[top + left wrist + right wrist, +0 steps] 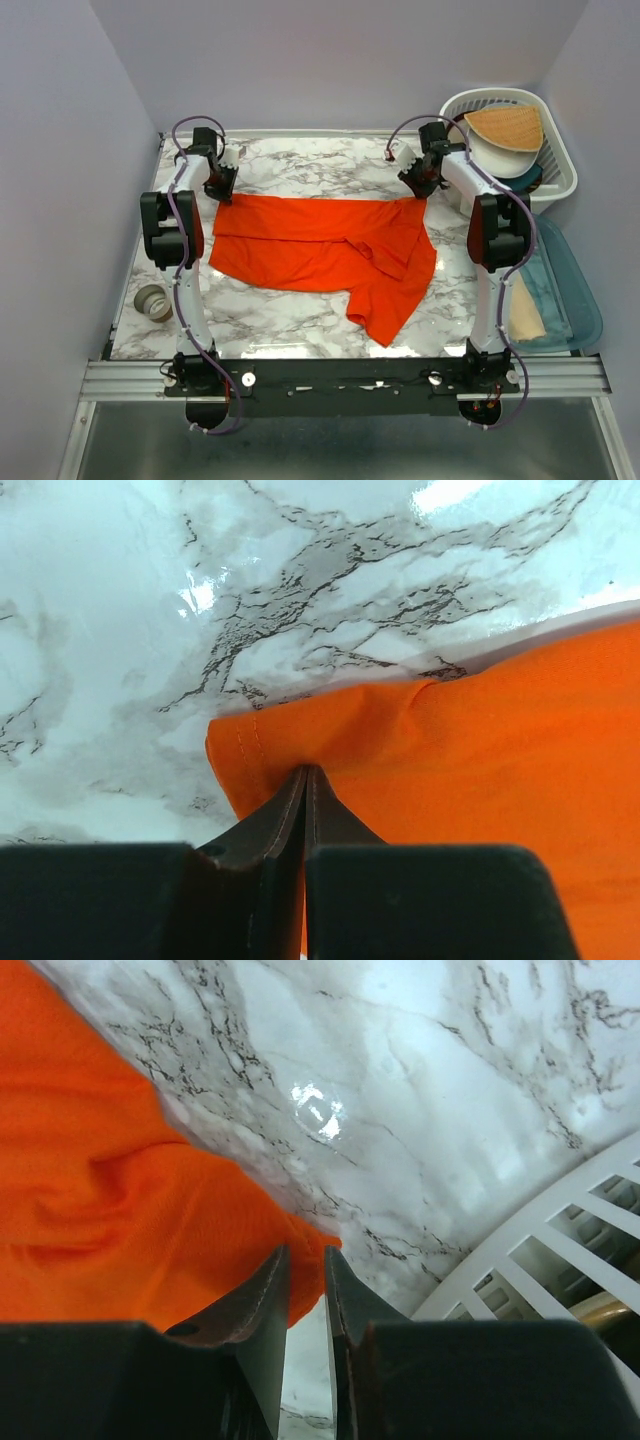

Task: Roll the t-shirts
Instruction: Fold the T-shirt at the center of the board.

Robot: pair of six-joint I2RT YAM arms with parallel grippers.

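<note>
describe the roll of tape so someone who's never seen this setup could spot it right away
Start with the marble-patterned table and go to its near left corner, just outside the left arm. The roll of tape lies there on its own, apart from the orange-red t-shirt spread across the middle. It is the only small round ring on the tabletop, dull grey-tan.

The right gripper (305, 1253) is just above a corner of the orange t-shirt (120, 1210), its two dark fingers (262, 1300) standing nearly together with a strip of fabric showing in the narrow gap between them. The shirt is lying wrinkled across the left of the marble table (420, 1090), while a white slatted basket (540, 1245) is sitting near the gripper at the lower right
</note>
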